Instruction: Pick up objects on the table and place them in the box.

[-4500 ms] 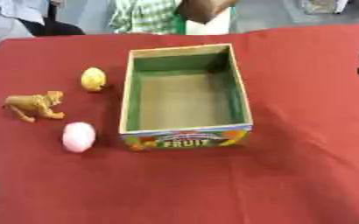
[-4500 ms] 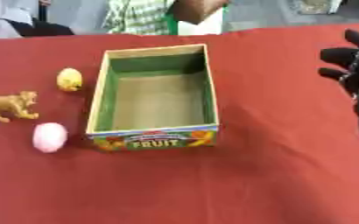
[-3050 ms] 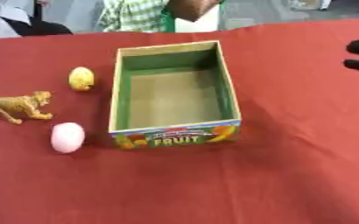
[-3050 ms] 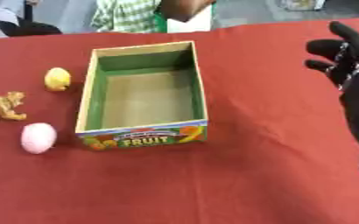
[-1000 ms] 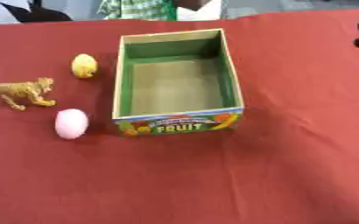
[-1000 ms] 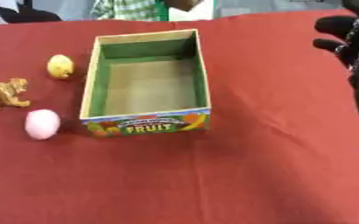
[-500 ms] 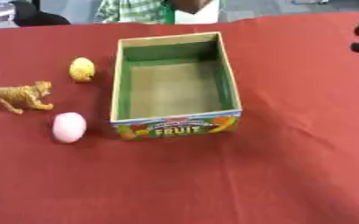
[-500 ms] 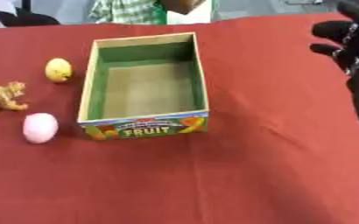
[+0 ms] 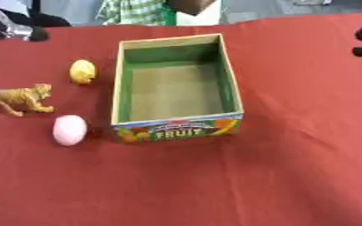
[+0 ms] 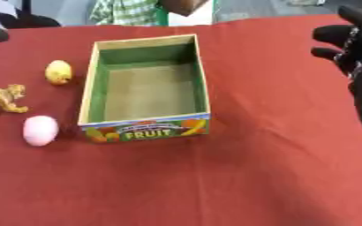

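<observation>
R hand [image 10: 352, 48] hangs at the right edge of the view, fingers spread and mostly straight, nothing in it. L hand [image 9: 6, 27] only shows as a dark tip w/ a silver bit at the upper-left corner; can't tell how its fingers are set.

Box [image 10: 201, 84] sits well to the left of the R hand, open top, green inner walls, bare cardboard floor, nothing inside. All three objs are beyond the box from the R hand, on its far side, and below/near the L hand: yellow lemon-shaped fruit [image 9: 82, 71] closest to the L hand, toy tiger [image 9: 20, 99] nearer the camera from it, standing upright, pink egg [image 9: 69, 129] nearest the camera, just beside the box's front-left corner. None touch each other or the box. Red tablecloth [image 9: 277, 167] under everything.

Step, as I read it: start of task, no obj picked yet. The objs lie on the L hand's side, so the next move prob. calls for a reach w/ that hand to one of them, fingers closing round it, then a lift over the box wall. R hand would have to cross over the box to get there.

Writing: box front panel reads "FRUIT" among printed fruit pics. No other text legible.
</observation>
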Controlling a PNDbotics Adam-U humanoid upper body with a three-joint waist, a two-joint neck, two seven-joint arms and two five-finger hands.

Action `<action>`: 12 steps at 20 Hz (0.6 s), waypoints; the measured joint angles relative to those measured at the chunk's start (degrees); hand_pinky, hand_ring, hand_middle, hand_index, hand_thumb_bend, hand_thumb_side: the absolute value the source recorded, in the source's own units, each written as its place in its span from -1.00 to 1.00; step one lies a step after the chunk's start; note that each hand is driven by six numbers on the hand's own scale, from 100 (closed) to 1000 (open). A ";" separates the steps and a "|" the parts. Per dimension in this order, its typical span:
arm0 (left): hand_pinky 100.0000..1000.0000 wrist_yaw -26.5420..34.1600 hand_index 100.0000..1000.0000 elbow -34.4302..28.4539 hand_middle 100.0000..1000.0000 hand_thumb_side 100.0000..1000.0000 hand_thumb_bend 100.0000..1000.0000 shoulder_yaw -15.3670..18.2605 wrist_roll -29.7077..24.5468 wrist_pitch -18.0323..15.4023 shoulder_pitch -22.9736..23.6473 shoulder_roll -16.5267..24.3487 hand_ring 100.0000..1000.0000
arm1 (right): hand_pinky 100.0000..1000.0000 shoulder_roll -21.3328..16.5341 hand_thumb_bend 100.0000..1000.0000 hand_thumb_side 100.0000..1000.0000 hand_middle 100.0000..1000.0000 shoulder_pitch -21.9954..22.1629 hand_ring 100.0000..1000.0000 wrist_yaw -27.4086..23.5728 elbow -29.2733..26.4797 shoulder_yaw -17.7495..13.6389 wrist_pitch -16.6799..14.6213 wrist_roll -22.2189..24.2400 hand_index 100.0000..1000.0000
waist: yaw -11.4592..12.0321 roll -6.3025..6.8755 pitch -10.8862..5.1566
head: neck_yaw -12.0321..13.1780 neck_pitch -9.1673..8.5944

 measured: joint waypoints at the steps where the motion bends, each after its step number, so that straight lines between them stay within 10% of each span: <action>1: 0.46 0.01 1.00 0.32 0.76 0.44 0.19 -0.30 -0.87 0.06 0.00 0.00 0.76 | 0.62 0.00 -1.00 1.00 0.44 0.00 0.71 0.00 0.00 0.00 0.01 0.01 0.91 | -0.03 0.02 0.07 | 0.02 -0.08; 12: 0.48 0.26 1.00 3.00 0.85 0.09 0.14 -3.64 -2.89 -1.57 2.68 0.74 0.84 | 0.63 0.00 -1.00 1.00 0.44 0.01 0.71 0.00 0.00 0.16 0.24 0.24 0.91 | -0.03 0.19 0.20 | 0.03 -0.48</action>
